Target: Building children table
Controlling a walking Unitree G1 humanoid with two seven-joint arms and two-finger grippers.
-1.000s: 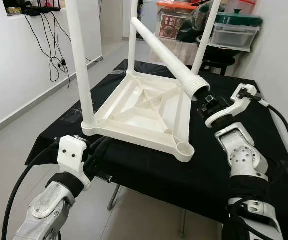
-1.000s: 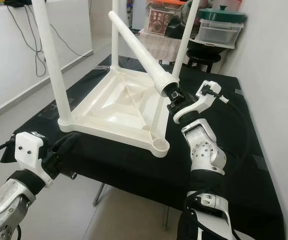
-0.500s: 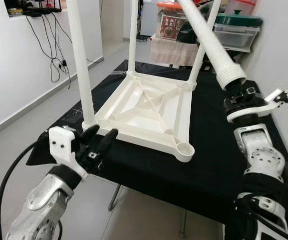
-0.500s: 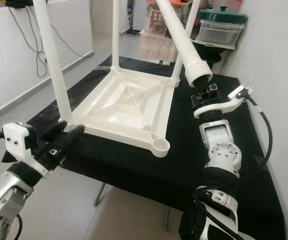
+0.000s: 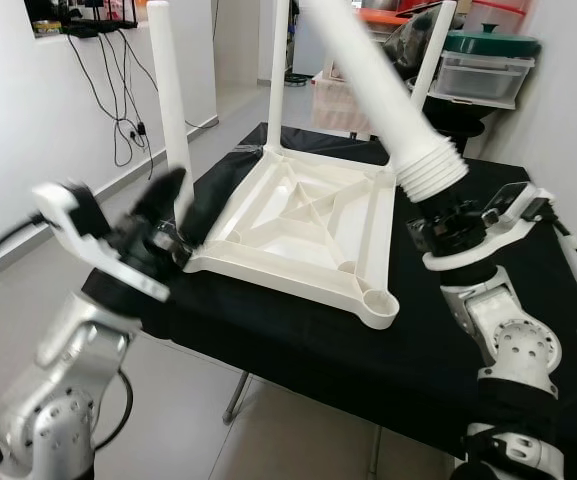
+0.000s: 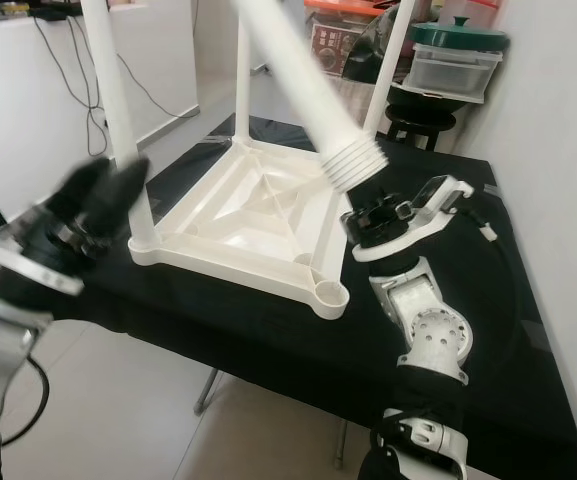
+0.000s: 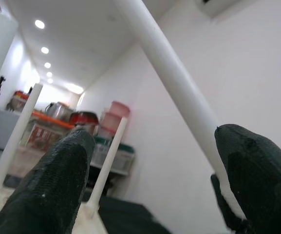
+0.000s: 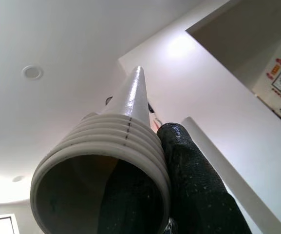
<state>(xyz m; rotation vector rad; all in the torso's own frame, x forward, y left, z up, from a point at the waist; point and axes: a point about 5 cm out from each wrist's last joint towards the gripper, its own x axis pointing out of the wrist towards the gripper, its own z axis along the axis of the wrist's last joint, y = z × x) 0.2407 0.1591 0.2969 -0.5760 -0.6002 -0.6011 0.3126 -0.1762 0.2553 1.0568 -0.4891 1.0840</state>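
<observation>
Right pincer (image 5: pixel 438 213) grasping threaded table leg (image 5: pixel 383 95), tilted upward; left pincer (image 5: pixel 163 205) raised, released.

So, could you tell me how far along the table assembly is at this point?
Three legs already stand in the upturned tabletop. The right gripper holds the fourth leg by its threaded end, tilted above the table. The near corner socket is still empty. The left gripper, fingers open, is beside the near-left leg.

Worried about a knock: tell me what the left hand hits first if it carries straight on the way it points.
Probably the loose table leg held by the right hand: it crosses just ahead between the open left hand's fingers. Depth is unclear, so it might pass under it.
</observation>
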